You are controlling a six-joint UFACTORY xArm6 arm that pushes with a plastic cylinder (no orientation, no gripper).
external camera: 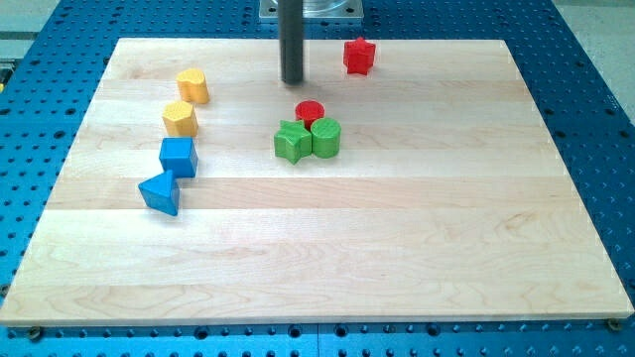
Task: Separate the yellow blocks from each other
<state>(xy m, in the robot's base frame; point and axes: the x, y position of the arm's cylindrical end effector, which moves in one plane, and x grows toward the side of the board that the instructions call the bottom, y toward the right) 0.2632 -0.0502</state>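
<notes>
Two yellow blocks sit close together at the view's upper left: a yellow heart-shaped block (pixel 192 85) and, just below it, a yellow hexagon-like block (pixel 180 118). A small gap separates them. My tip (pixel 292 80) is at the end of the dark rod near the view's top centre. It stands well to the right of the upper yellow block and touches no block.
A blue cube (pixel 178 157) and a blue triangle (pixel 159 192) lie below the yellow blocks. A red cylinder (pixel 310 112), a green star (pixel 292 141) and a green cylinder (pixel 325 138) cluster at centre. A red star (pixel 359 56) lies at the top right. The wooden board (pixel 397 248) rests on a blue perforated table.
</notes>
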